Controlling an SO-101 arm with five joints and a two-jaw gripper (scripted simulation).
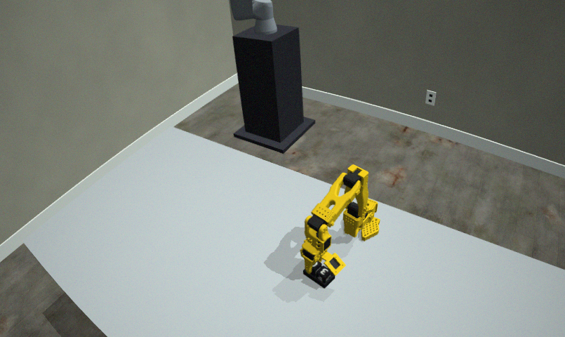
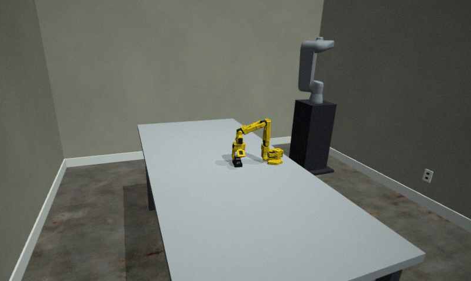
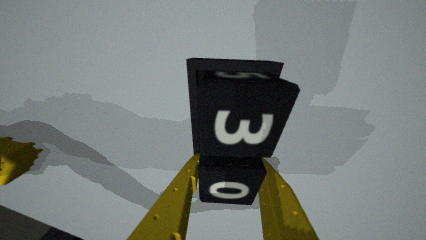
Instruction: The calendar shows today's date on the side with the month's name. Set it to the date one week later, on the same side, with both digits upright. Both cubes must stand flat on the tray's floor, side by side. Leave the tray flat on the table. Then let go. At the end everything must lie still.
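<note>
Calendar cubes come first in the wrist view: the near cube [image 3: 231, 184] sits between the two yellow fingers, its visible face showing a 0, and the jaws are clamped on it by its two sides, which keeps the digit faces free to be read. Just beyond it stands the far cube [image 3: 242, 120], a white 3 on the face turned toward the camera and another digit, too foreshortened to read, on its top edge; it looks slightly skewed against the near one, and whether the two touch cannot be told. A dark slab behind and under the far cube is probably the tray [image 3: 200, 67], though its floor, its month side and whether the cubes stand flat on it are hidden. From the top view the gripper [image 1: 314, 267] points steeply down over this small black cluster on the grey worktop [image 1: 172, 217], the arm [image 1: 333, 200] folded over from its base near the worktop's far edge, a posture that suits setting a cube down from above. Judging by this, the held cube is being placed or adjusted beside its partner, and release remains to be done. Farther off, a grey idle arm stands on a black pedestal [image 1: 270, 83] on the floor.
</note>
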